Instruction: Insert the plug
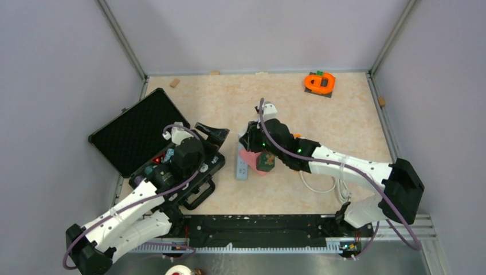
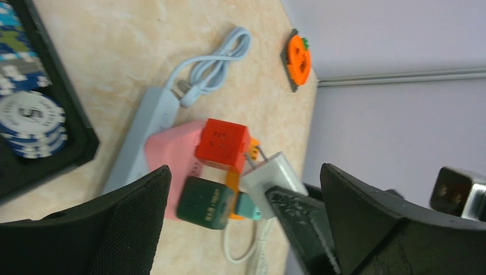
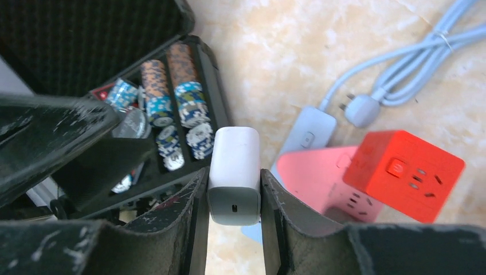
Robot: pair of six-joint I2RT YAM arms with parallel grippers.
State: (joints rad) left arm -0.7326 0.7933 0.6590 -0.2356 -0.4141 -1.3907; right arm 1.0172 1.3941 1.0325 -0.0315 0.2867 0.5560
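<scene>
My right gripper (image 3: pixel 234 186) is shut on a white charger plug (image 3: pixel 234 163), with its USB port facing the camera. In the left wrist view the plug (image 2: pixel 274 175) points its two prongs at a red socket cube (image 2: pixel 222 144), from well above it. The cube sits on a pink power strip (image 2: pixel 169 156) beside a dark green cube (image 2: pixel 205 201). A light blue power strip (image 2: pixel 140 134) lies alongside. From above, the right gripper (image 1: pixel 247 140) hovers over the strips (image 1: pixel 242 166). My left gripper (image 1: pixel 212 134) is open and empty, its fingers (image 2: pixel 103 229) framing the scene.
An open black case (image 1: pixel 137 134) with poker chips (image 3: pixel 172 97) lies at the left. The blue strip's coiled cable (image 2: pixel 212 63) and plug (image 3: pixel 361 109) lie behind it. An orange pumpkin block (image 1: pixel 319 83) sits at the back right. A white cable (image 1: pixel 321 183) loops under the right arm.
</scene>
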